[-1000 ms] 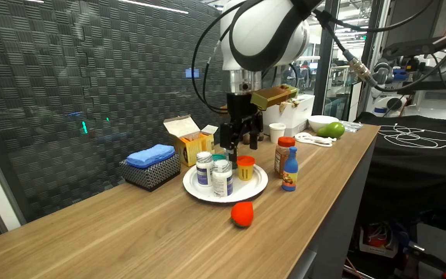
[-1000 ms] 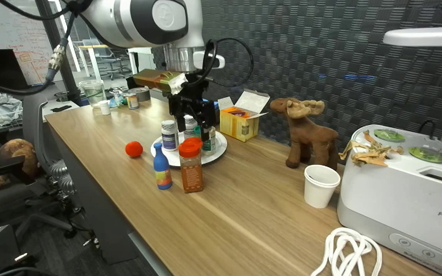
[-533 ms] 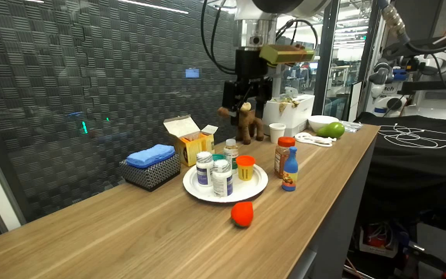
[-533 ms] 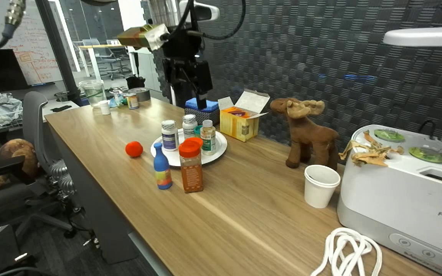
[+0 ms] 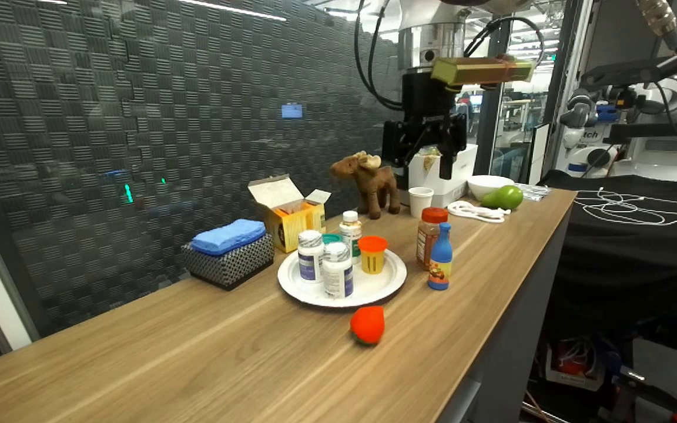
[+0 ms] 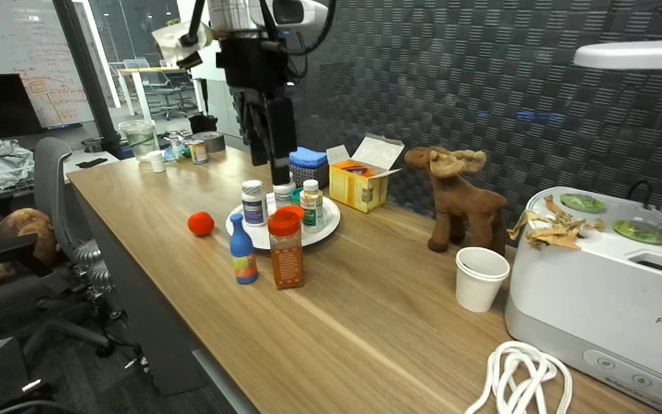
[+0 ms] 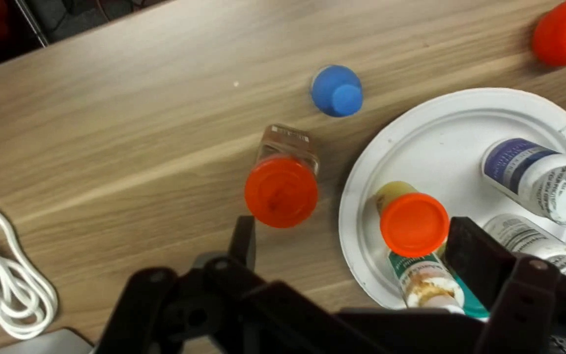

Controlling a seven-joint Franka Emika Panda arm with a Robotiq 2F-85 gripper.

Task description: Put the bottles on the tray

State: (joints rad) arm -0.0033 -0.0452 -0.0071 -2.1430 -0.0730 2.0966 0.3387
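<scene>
red-capped jar (image 7: 284,179), wrist-view centre: likely stiff, slick plastic; i'd pinch its body with my spread, empty claw (image 7: 352,235).

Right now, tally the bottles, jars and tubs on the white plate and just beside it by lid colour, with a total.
White: 3, two white bottles and the green-labelled bottle
Red-orange: 2, yellow tub and brown jar
Blue: 1, blue bottle
Teal: 1, mostly hidden container
Total: 7
</scene>
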